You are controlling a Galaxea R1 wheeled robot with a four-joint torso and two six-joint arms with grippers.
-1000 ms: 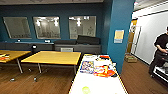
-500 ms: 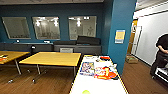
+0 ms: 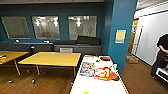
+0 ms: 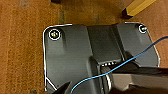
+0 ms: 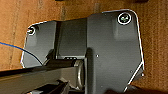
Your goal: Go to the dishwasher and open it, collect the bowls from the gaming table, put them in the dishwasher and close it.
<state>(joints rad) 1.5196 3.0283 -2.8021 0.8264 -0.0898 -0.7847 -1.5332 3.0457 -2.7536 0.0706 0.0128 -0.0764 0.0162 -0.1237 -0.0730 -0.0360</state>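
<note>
We face a white table (image 3: 100, 83) bearing colourful printed items (image 3: 102, 72), with a yellow table (image 3: 52, 59) beside it and a blue pillar (image 3: 122, 35) behind. A person (image 3: 162, 56) stands at far right. Both wrist cameras look down on brown wooden floor (image 4: 22, 50). Whether either claw is wide or narrow, we cannot tell.

I see a table (image 3: 100, 85) just ahead carrying board-game boxes (image 3: 87, 68). Another table (image 3: 52, 58) stands to its left. A person (image 3: 162, 56) stands far right, beyond the pillar (image 3: 122, 35).
</note>
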